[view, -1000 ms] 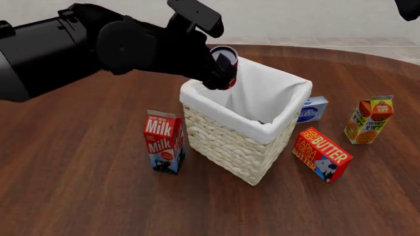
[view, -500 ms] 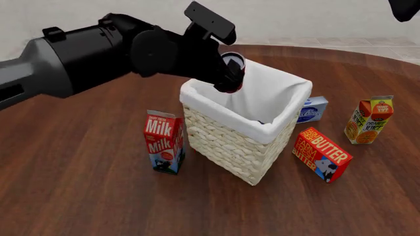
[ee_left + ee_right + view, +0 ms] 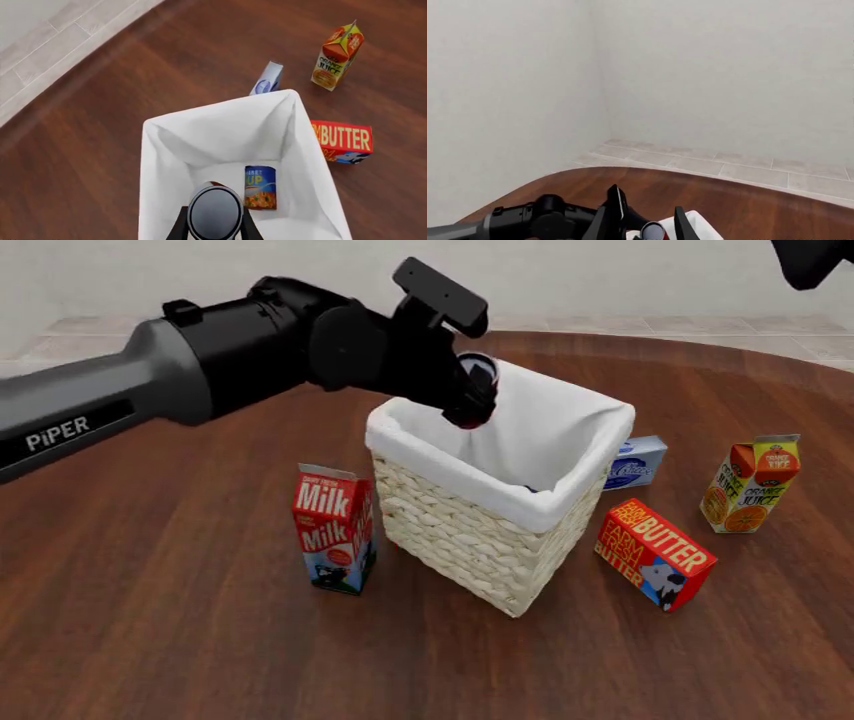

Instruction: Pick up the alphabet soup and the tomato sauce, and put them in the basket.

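Status: the soup can (image 3: 260,187) lies at the bottom of the basket (image 3: 461,530); that half of the task is complete. My left gripper (image 3: 470,390) is clamped on the sauce can (image 3: 214,212), held above the basket opening. Remaining step, in my judgement: release it inside. My right gripper (image 3: 647,220) is well above the basket, fingers apart, empty.
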`<state>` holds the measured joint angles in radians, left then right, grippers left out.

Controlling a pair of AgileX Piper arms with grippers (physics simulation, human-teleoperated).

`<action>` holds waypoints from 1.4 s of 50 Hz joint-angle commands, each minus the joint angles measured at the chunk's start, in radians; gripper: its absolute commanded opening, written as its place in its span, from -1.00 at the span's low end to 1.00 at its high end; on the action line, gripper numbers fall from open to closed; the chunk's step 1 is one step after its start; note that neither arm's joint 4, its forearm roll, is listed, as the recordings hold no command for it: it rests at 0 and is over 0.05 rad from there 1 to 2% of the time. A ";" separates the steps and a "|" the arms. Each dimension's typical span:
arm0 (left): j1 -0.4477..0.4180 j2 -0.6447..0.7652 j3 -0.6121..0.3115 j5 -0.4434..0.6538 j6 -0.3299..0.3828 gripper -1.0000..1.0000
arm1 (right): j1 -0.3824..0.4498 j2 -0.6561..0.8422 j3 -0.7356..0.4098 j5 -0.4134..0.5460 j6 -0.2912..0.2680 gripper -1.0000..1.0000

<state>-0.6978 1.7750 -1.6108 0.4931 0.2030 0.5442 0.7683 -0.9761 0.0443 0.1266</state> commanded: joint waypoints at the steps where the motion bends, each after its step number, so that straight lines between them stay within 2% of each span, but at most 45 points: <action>1: 0.025 0.059 -0.041 0.000 0.026 -1.00 | -0.006 -0.008 0.012 -0.004 0.006 1.00; 19: 0.032 0.103 -0.044 -0.014 0.027 -1.00 | -0.011 -0.010 0.025 -0.013 0.011 1.00; 34: 0.033 0.133 -0.081 -0.007 0.021 -1.00 | -0.021 -0.007 0.022 -0.013 0.008 1.00; 35: 0.033 0.133 -0.083 -0.006 0.022 1.00 | -0.021 -0.006 0.022 -0.013 0.007 1.00; 70: 0.032 0.110 -0.095 0.012 0.022 1.00 | -0.020 -0.018 0.005 0.009 0.002 1.00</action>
<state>-0.6636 1.8992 -1.7048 0.4999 0.2247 0.5239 0.7479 -0.9629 0.0502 0.1318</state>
